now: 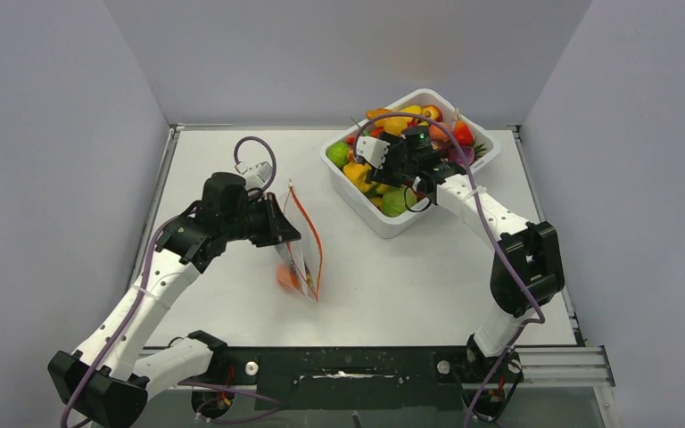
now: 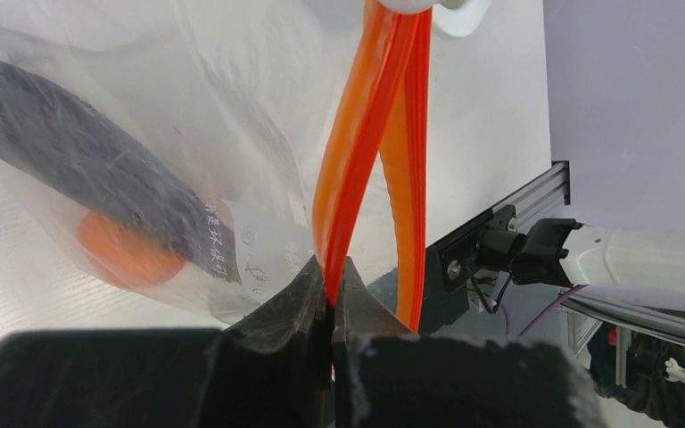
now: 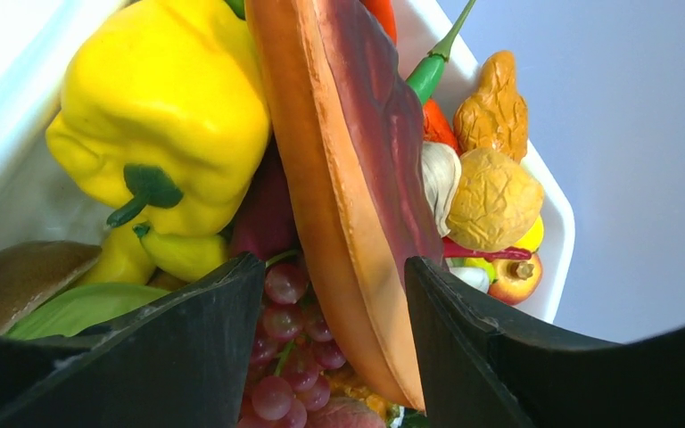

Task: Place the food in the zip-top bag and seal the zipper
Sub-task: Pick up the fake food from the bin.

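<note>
Left claw is clamped tight on the zipper. In the left wrist view we see the fingertips pinching one red-orange strip of the zipper, with the other strip bowed away from it, so the mouth gapes. The zip-top bag is held up on edge at the left-centre of the counter, well apart from the white tub. Inside the bag we see an orange ball and a long dark purple piece lying against it. The ball sits low in the bag, near the counter.

Right claw is down over the tub, jaws spread wide. In the right wrist view the claw straddles the long orange-red sausage shape. The sausage lies close to the right-hand finger; we cannot tell if it touches. It is clear of the other finger. The yellow pepper is just beside the sausage, with purple grapes below, all inside the tub.
</note>
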`<state>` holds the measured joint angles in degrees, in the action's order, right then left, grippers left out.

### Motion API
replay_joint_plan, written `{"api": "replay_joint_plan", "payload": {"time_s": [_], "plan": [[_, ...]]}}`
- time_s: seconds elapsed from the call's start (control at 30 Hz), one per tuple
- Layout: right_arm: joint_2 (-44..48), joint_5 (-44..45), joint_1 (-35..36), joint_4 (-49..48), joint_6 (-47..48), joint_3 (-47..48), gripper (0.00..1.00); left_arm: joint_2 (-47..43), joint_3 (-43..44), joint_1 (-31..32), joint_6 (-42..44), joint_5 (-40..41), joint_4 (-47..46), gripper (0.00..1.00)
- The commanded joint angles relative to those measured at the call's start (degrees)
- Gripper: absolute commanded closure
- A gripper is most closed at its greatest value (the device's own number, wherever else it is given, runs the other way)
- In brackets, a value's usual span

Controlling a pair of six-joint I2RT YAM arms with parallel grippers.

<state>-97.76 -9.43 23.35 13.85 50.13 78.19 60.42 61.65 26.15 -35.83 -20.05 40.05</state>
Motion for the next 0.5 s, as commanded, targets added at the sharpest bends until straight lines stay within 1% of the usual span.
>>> {"api": "replay_joint_plan", "payload": {"time_s": [0.0,0.17,0.33,0.47], "plan": [[-0.74,2.76,1.40,-5.95,2.93,1.26,0.41,-1.71,-0.07,-0.22,-0.40,-1.86,-3.75,1.00],[-1.78,5.78,2.25,-8.60,5.08,0.50,0.45,-1.95,0.67,-0.22,0.15,-1.69,-2.85,1.00],[-2.58,6.84,2.33,-8.90,5.99,0.56,0.46,-2.61,0.14,-0.22,0.06,-1.53,-3.31,1.00],[-2.70,7.51,2.48,-9.79,6.66,-0.11,0.50,-2.55,0.18,-0.22,-0.11,-1.57,-3.32,1.00]]}}
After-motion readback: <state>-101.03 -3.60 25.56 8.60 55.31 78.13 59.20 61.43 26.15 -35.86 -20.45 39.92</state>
